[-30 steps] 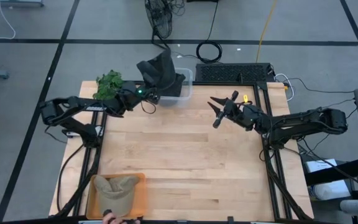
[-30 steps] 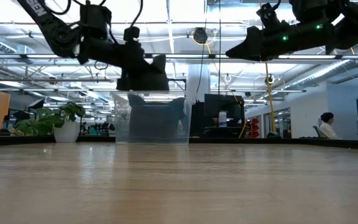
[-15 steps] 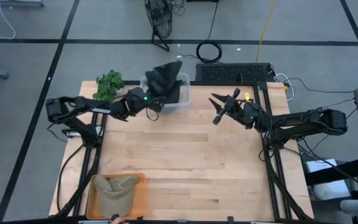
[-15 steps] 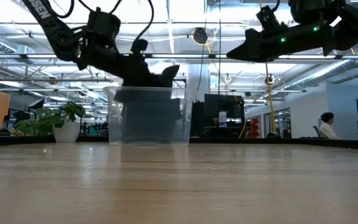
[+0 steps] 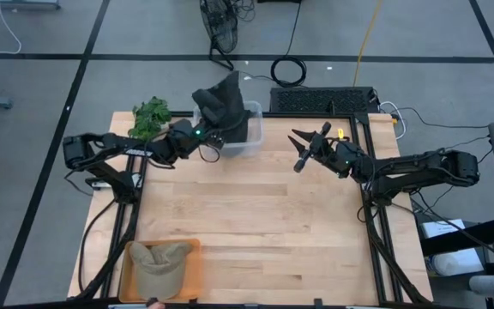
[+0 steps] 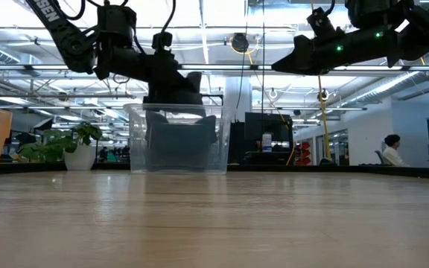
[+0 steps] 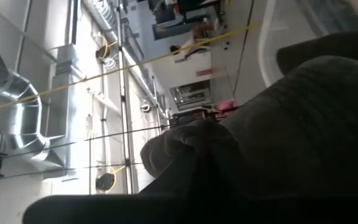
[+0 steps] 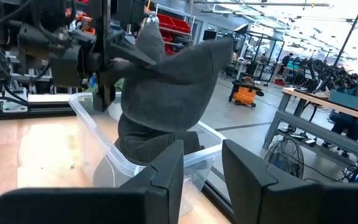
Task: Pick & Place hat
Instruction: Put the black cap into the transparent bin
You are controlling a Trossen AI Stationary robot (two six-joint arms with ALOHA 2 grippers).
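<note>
Nearest the front edge of the wooden table [image 5: 256,215], an orange tray [image 5: 191,266] sat at the left corner with a tan cap [image 5: 159,262] lying in it, well apart from both arms.

Farther back on the right, the right gripper [image 5: 299,148] hung in the air above the table, fingers spread with a plain gap between them and nothing in it, pointed toward the bin. From its wrist camera the two dark fingers [image 8: 166,171] framed the bin and the cloth beyond.

At the far edge, a clear plastic bin [image 5: 251,137] stood on the table. A dark grey hat [image 5: 223,107] draped into it, lower part inside the bin walls [image 6: 177,145], upper part rising above the rim in a peak [image 8: 166,68]. The left gripper [image 5: 206,137] was at the bin's near-left side, right against the hat's upper fabric; I could not tell whether it pinched the cloth or had let go. Its wrist camera was partly covered by dark fabric [image 7: 278,137].

A green plant [image 5: 150,116] stood at the far left corner.
</note>
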